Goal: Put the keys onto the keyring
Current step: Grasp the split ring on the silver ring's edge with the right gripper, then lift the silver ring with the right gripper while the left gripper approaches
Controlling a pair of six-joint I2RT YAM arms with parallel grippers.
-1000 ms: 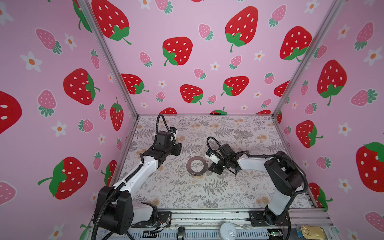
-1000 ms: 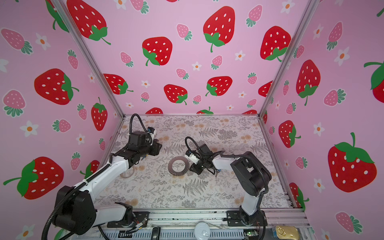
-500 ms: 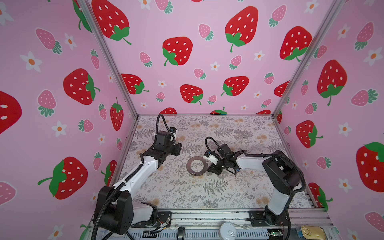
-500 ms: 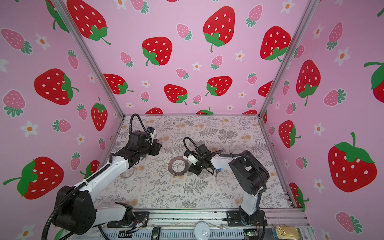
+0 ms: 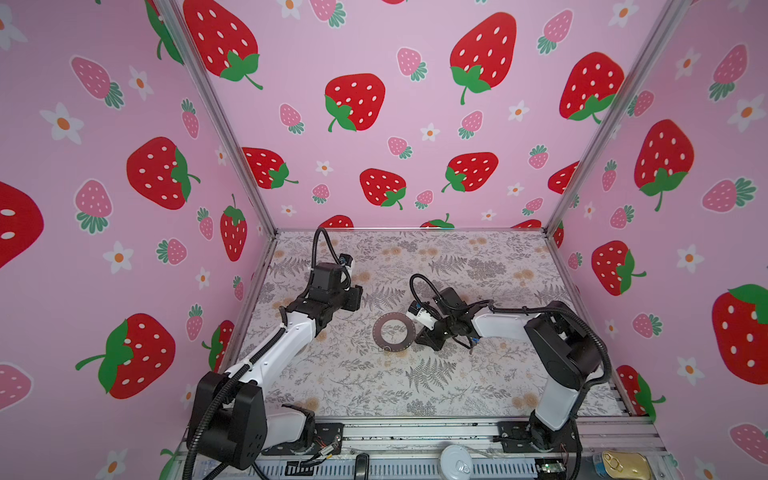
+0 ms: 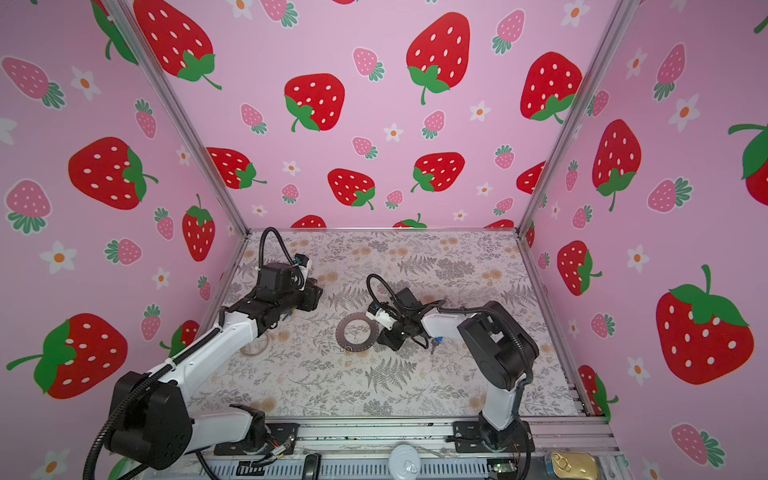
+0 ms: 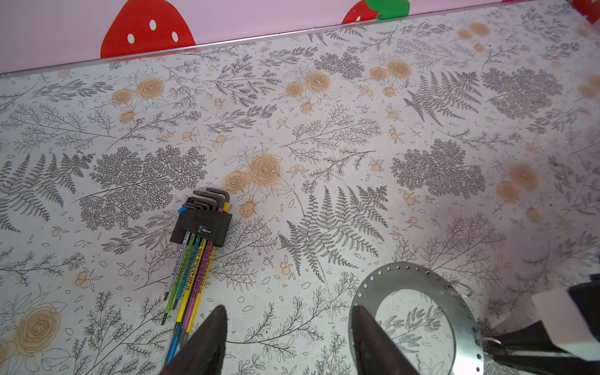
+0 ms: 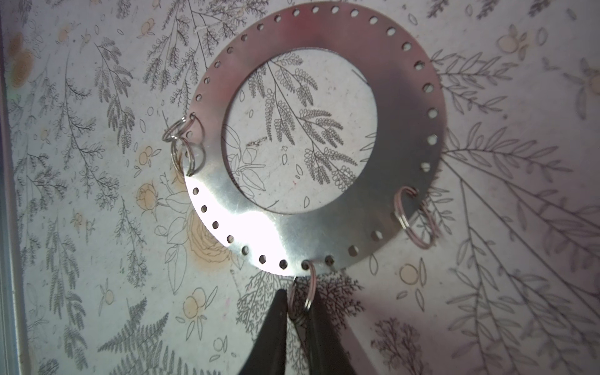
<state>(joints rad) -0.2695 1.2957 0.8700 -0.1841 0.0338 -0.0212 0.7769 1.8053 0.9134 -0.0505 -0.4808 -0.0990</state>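
The keyring (image 5: 394,332) (image 6: 356,332) (image 7: 406,279) lies flat at the table's middle, a wide grey ring (image 8: 406,130) with small holes and wire loops round its rim. My right gripper (image 8: 300,297) (image 5: 422,337) (image 6: 385,338) sits at the ring's right edge, closing around one small wire loop (image 8: 308,285). The keys show as a blue-headed key (image 5: 473,340) (image 6: 436,341) just behind that gripper, under the right forearm. My left gripper (image 7: 289,308) (image 5: 352,298) hovers left of the ring, open and holding nothing.
A bundle of coloured hex keys (image 7: 198,246) in a black holder lies under the left wrist. A pale tan coil (image 6: 253,347) rests beside the left forearm. Other wire loops (image 8: 412,220) hang on the ring's rim. Pink walls close three sides.
The right gripper's fingers have closed in on the wire loop and the wrist has edged slightly left toward the ring. The left arm has stayed put.
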